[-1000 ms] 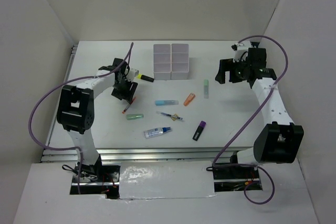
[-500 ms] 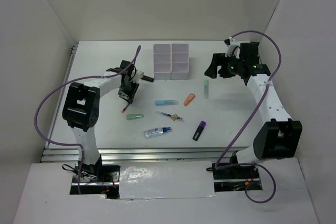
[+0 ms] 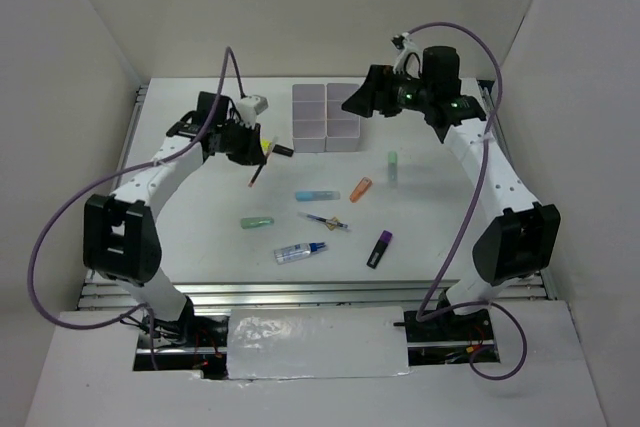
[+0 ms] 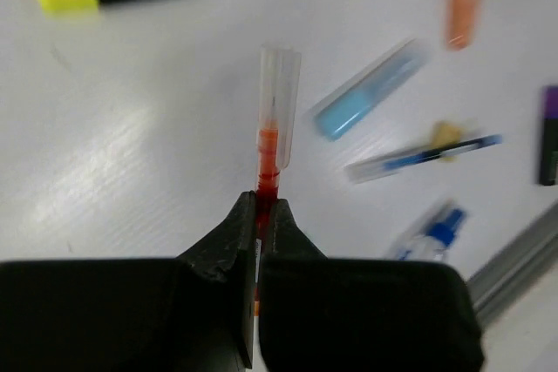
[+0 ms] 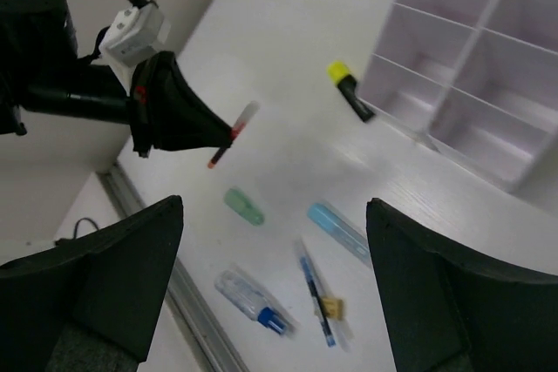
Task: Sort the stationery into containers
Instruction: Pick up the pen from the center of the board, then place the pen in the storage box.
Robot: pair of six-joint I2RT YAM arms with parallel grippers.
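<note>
A robotics lab test cell: plain white panels (image 3: 300,7) enclose a white table (image 3: 440,227), with the left arm (image 3: 150,175) and right arm (image 3: 495,172) bolted at the frame's bottom.

The white table (image 3: 450,227) carries scattered markers (image 3: 317,195), a pen (image 3: 323,221) and joined bins (image 3: 326,117).

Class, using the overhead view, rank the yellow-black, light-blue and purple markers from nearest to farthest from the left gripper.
1. Yellow-black marker, right beside the left gripper.
2. Light-blue marker, mid-table.
3. Purple marker, toward the near edge, right side.

White table (image 3: 210,257) between plain white walls (image 3: 300,7).
</note>
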